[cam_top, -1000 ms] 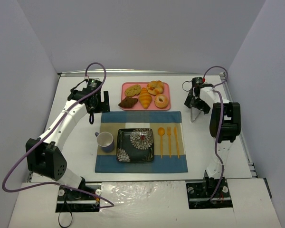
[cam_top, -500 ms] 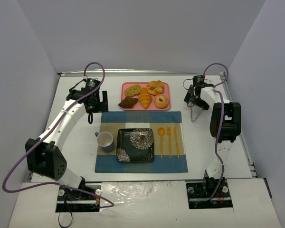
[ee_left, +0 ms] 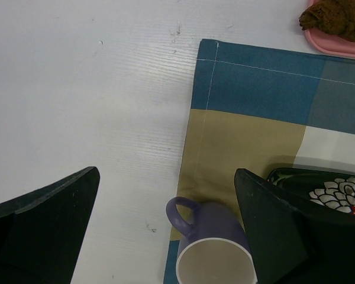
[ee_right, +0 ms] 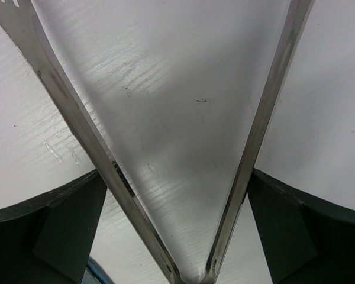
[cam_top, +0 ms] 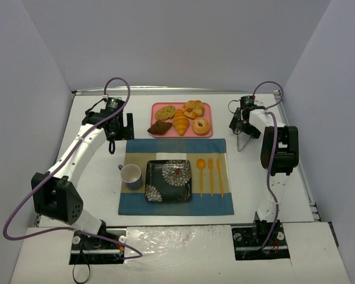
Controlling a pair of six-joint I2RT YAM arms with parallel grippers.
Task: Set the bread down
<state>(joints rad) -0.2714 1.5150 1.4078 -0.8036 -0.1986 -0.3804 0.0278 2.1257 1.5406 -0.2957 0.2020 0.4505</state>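
The bread, a golden-orange croissant (cam_top: 181,122), lies in the middle of the pink tray (cam_top: 206,107) at the back, among other pastries. My right gripper (cam_top: 244,127) is to the right of the tray, open wide around metal tongs (cam_top: 242,142) whose open arms point down at the table; the right wrist view shows both tong arms (ee_right: 77,118) between my fingers (ee_right: 176,174). My left gripper (cam_top: 122,134) is open and empty, left of the tray. In the left wrist view it (ee_left: 165,173) hangs over the placemat's left edge.
A blue and tan placemat (cam_top: 176,204) carries a dark flowered plate (cam_top: 168,180), a purple cup (cam_top: 131,175) and orange cutlery (cam_top: 210,176). The tray also holds a cookie (cam_top: 165,112), a brown pastry (cam_top: 160,126), a knotted bun (cam_top: 194,108) and a donut (cam_top: 201,125).
My right gripper has shifted slightly towards the back with the tongs. My left gripper has barely moved. The croissant lies where it was.
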